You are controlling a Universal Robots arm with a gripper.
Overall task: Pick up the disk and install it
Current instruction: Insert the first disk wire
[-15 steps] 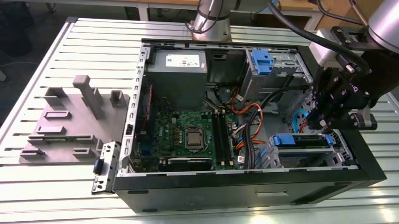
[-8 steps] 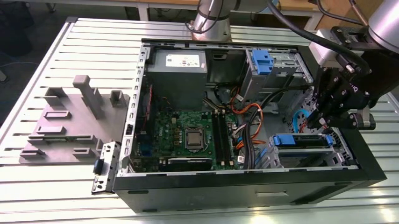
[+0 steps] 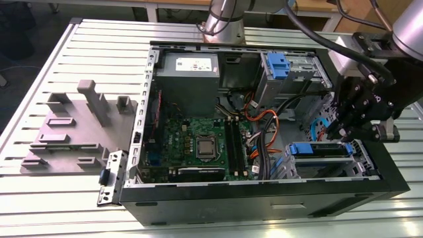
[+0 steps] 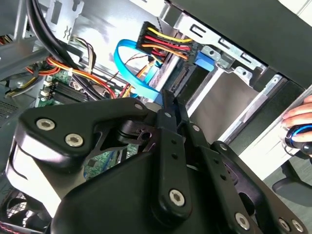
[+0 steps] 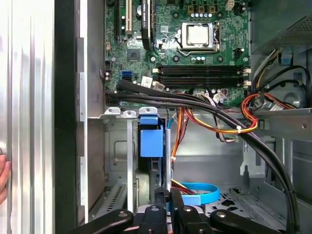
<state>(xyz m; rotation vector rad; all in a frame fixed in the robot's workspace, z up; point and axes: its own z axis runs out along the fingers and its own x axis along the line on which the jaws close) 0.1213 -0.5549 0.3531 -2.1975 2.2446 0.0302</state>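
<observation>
Exterior view: one gripper (image 3: 350, 135) hangs just beside the lower drive cage (image 3: 324, 168). Two blue latches: lower latch (image 3: 305, 148) on that cage, upper latch (image 3: 278, 65) on the bay well beyond it.

Second wrist view, from close in: fingers (image 4: 168, 122) are pinched together with nothing visible between them, tips near the cage's cable end by one power plug (image 4: 165, 44). The grey slab inside the cage looks like the disk (image 4: 219, 112). One hand (image 4: 298, 116) outside the cage.

First wrist view: one motherboard (image 5: 185, 48) past the cage.
</observation>
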